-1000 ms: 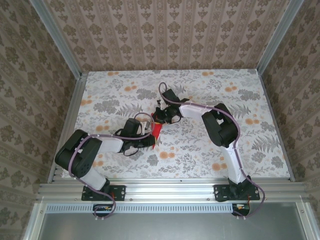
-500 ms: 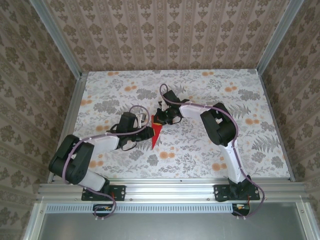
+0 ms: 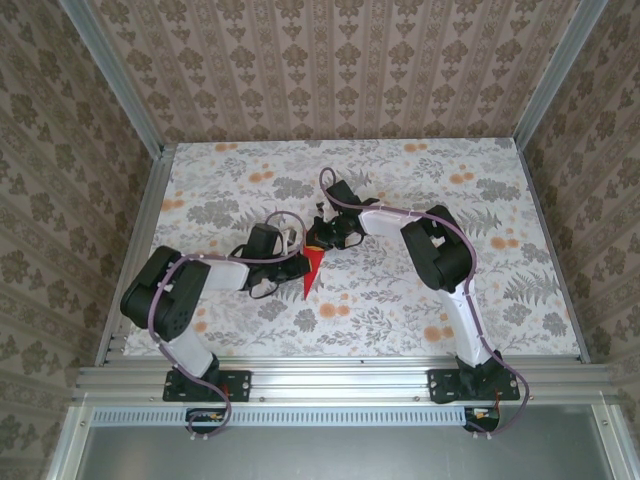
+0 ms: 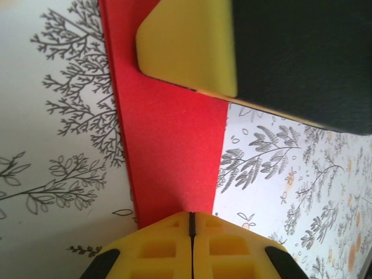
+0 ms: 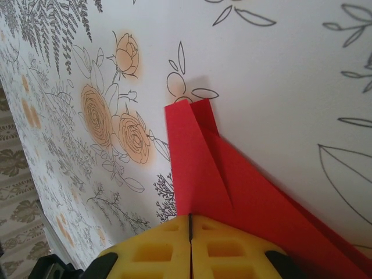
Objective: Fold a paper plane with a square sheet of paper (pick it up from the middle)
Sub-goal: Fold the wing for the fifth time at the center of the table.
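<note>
The paper plane (image 3: 311, 272) is a narrow bright red folded shape lying flat on the flowered table, its point toward the near edge. My left gripper (image 3: 292, 267) comes in from the left with its jaws shut, and its tips (image 4: 192, 214) rest over the red paper (image 4: 174, 145). My right gripper (image 3: 322, 244) sits at the plane's wide far end, also shut, with its tips (image 5: 189, 216) on the folded flaps (image 5: 203, 168). One right finger (image 4: 186, 46) shows in the left wrist view, lying on the paper. I cannot tell whether either gripper pinches any paper.
The table (image 3: 420, 300) has a floral cloth and is framed by aluminium rails (image 3: 340, 380) and patterned walls. Both arms bend inward toward the middle, the right elbow (image 3: 440, 255) standing high over the right half.
My left gripper shifted a little along the plane toward its far end. The plane now lies partly uncovered. The right gripper stayed put.
</note>
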`<act>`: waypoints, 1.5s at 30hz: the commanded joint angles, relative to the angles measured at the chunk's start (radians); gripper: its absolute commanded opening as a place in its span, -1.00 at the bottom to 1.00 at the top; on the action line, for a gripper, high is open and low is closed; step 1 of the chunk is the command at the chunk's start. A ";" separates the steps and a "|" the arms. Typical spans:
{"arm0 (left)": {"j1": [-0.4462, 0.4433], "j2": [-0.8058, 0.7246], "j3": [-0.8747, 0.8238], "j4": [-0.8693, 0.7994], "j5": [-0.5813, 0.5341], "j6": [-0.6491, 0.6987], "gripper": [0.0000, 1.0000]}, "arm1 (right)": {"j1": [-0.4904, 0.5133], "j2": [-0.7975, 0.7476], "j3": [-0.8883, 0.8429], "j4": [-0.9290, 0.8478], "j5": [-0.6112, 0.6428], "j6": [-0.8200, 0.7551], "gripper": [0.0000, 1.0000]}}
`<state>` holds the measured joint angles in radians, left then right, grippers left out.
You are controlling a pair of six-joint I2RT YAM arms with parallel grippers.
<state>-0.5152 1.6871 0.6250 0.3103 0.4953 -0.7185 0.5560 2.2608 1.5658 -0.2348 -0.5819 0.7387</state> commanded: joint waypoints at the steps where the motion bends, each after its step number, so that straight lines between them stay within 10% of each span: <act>1: 0.006 0.025 0.000 -0.003 0.020 0.017 -0.86 | -0.005 0.039 0.016 -0.019 -0.004 -0.006 -0.85; 22: -0.052 -0.133 -0.148 0.040 0.141 -0.016 -0.72 | -0.016 0.084 0.019 -0.062 0.052 0.008 -0.90; 45: -0.141 -0.262 -0.117 -0.232 -0.006 0.024 -0.67 | -0.019 0.003 0.077 -0.079 -0.008 0.005 -0.80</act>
<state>-0.6498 1.5024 0.4919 0.1879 0.5201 -0.6991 0.5476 2.2860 1.6058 -0.2691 -0.5915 0.7387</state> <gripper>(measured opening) 0.159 0.095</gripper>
